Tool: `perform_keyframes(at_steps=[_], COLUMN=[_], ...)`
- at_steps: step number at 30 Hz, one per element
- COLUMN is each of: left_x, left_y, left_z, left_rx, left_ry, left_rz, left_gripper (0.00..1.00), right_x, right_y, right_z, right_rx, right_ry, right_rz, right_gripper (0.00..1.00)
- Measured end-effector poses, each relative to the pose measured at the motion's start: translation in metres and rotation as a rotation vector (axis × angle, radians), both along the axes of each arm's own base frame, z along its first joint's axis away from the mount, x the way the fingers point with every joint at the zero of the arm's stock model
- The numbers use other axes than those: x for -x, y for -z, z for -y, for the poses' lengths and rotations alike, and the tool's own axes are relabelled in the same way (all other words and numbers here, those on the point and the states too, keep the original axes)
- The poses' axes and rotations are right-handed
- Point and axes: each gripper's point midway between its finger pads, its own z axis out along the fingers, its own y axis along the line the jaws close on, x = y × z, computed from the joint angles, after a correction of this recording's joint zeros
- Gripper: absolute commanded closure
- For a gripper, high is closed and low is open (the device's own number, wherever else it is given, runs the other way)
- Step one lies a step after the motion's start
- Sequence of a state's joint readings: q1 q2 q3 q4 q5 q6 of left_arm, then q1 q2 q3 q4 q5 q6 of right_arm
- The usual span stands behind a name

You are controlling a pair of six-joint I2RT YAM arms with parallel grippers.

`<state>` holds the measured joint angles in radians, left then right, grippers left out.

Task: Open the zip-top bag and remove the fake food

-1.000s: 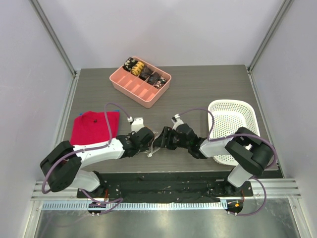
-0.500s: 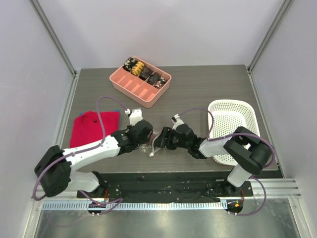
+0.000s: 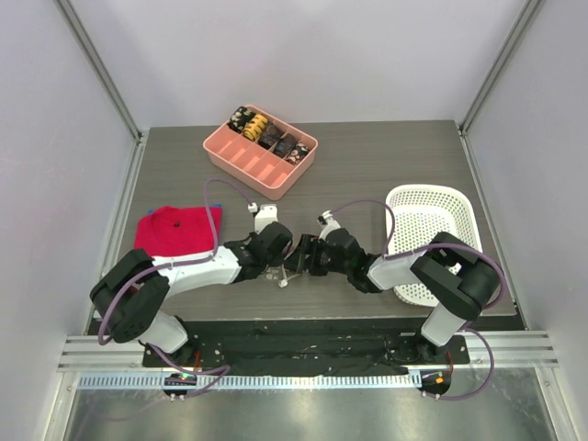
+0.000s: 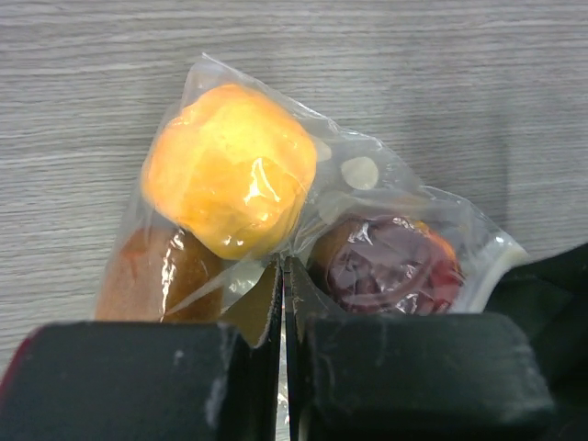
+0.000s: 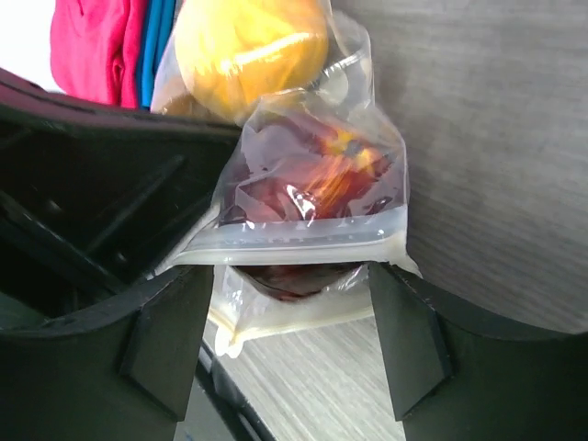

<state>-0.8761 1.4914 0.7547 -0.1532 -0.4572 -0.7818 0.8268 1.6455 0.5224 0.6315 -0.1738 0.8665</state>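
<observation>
On the grey desk [image 3: 386, 156] between the arms: pinching the zip-top bag [image 4: 397, 182], fake food [image 4: 230, 170] inside, in the clenched jaws of the left gripper [image 4: 283, 276], hovering the released jaws of the right gripper [image 5: 289, 312] astride the zip strip [image 5: 294, 241], ideally grabbing one lip only and peeling gently.

A robot test cell in a lab: plain white panels [image 3: 294, 55] on aluminium posts [image 3: 98, 64] enclose a grey wood-grain table [image 3: 367, 165]. The left arm [image 3: 197, 271] and right arm [image 3: 395, 269] are bolted by a metal rail [image 3: 92, 354] at 6 o'clock.
</observation>
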Motion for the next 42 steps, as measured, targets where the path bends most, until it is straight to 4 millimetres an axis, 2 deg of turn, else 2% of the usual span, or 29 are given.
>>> perform_keyframes(at_steps=[4,7,11,12,13,14,16,20,21,26,29,36,39,40,42], left_x=[0.003,0.005,0.008,0.008,0.009,0.009,0.01,0.012,0.012,0.013,0.012,0.008,0.01,0.011,0.015], left_y=[0.005,0.011,0.016,0.017,0.018,0.019,0.02,0.022,0.022,0.024,0.028,0.028,0.027,0.025,0.02], left_z=[0.004,0.002,0.004,0.004,0.005,0.005,0.006,0.006,0.006,0.004,0.002,0.006,0.008,0.008,0.009], left_rx=[0.026,0.035,0.051,0.055,0.059,0.062,0.067,0.073,0.075,0.08,0.072,0.086,0.093,0.097,0.111], left_ry=[0.017,0.02,0.02,0.02,0.02,0.019,0.021,0.018,0.015,-0.016,-0.043,-0.065,-0.053,-0.043,-0.017], left_rz=[-0.009,-0.019,-0.031,-0.033,-0.036,-0.038,-0.044,-0.05,-0.052,-0.062,-0.07,-0.072,-0.079,-0.083,-0.081], left_gripper=[1.0,1.0,1.0,1.0,1.0,1.0,1.0,1.0,1.0,1.0,1.0,1.0,0.9,0.8,0.69], right_x=[-0.008,-0.014,-0.022,-0.023,-0.026,-0.028,-0.03,-0.032,-0.032,-0.029,-0.02,0.006,0.017,0.018,0.012], right_y=[-0.001,-0.003,0.0,0.001,0.002,0.003,0.005,0.005,0.005,0.003,-0.001,-0.024,-0.034,-0.042,-0.063], right_z=[-0.002,-0.001,-0.001,0.0,0.0,0.0,0.0,0.0,0.001,0.008,0.021,0.055,0.082,0.094,0.118], right_rx=[0.012,0.021,0.044,0.049,0.058,0.068,0.074,0.083,0.084,0.128,0.195,0.328,0.392,0.407,0.4], right_ry=[-0.003,-0.001,0.006,0.007,0.011,0.013,0.014,0.014,0.014,0.014,0.015,0.009,0.059,0.097,0.191], right_rz=[0.022,0.043,0.061,0.062,0.066,0.069,0.073,0.081,0.081,0.067,0.027,-0.048,-0.069,-0.062,-0.031], right_gripper=[0.19,0.2,0.31,0.4,0.44,0.53,0.64,0.95,0.98,0.98,0.99,0.99,0.99,0.99,0.99])
